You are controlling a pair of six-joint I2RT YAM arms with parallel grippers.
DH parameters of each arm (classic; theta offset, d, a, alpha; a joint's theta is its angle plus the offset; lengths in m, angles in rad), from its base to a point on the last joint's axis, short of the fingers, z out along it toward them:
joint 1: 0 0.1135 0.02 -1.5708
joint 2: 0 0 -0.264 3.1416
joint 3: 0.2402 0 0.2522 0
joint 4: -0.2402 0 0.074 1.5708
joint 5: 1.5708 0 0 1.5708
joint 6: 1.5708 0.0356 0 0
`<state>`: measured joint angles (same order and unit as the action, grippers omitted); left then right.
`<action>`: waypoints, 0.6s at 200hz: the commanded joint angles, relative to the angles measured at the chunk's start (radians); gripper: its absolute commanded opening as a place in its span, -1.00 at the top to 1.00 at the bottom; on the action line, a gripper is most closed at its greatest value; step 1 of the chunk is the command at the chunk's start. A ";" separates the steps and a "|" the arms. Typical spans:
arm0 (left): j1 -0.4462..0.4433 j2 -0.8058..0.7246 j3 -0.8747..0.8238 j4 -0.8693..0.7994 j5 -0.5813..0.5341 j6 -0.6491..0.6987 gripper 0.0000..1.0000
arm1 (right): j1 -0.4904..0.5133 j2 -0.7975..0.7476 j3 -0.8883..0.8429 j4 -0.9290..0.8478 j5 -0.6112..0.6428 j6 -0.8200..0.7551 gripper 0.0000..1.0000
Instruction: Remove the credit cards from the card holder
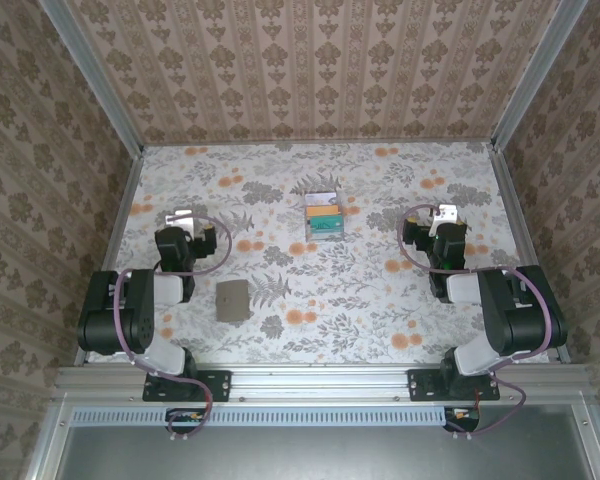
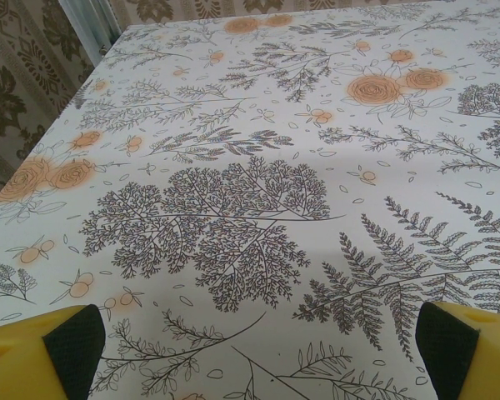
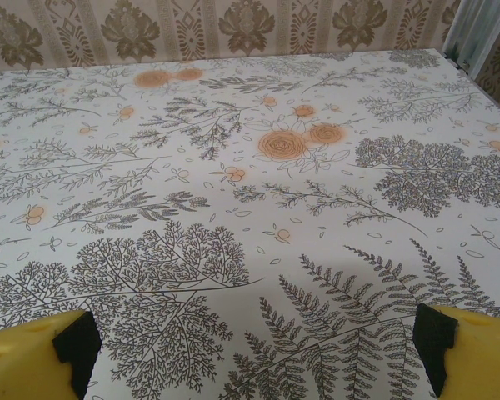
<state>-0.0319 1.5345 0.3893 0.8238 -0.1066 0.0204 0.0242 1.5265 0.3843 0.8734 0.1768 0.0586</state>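
The card holder (image 1: pixel 232 300) stands on the floral tablecloth, a clear stand at the middle back. The credit cards are visible in it. My left gripper (image 1: pixel 182 217) hovers to the left of the holder, well apart from it. In the left wrist view the left gripper (image 2: pixel 260 346) is open, its yellow fingers (image 2: pixel 67 342) wide apart over bare cloth. My right gripper (image 1: pixel 444 214) sits far to the right. Seen from its wrist, the right gripper (image 3: pixel 254 343) is open too, with nothing between the fingers (image 3: pixel 73 346).
An olive-grey flat square lies near the table's front left. Patterned walls (image 1: pixel 310 70) with metal rails enclose the table on three sides. Both arm bases are bolted along the near edge.
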 commanded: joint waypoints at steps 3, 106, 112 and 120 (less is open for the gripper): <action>0.007 -0.014 0.024 0.002 0.028 0.015 -1.00 | 0.005 -0.001 0.002 0.020 0.004 0.003 -0.99; 0.034 -0.381 0.558 -1.264 -0.027 -0.470 -1.00 | 0.001 -0.473 0.262 -0.773 0.028 0.302 -0.99; 0.033 -0.399 0.552 -1.298 -0.013 -0.492 -1.00 | 0.000 -0.482 0.277 -0.806 0.015 0.316 -0.99; 0.032 -0.427 0.534 -1.331 0.009 -0.512 -1.00 | 0.000 -0.491 0.297 -0.848 -0.014 0.337 -0.99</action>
<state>-0.0025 1.1511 0.9451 -0.1761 -0.1753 -0.3336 0.0242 1.0744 0.6113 0.2840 0.2085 0.2584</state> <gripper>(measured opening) 0.999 0.995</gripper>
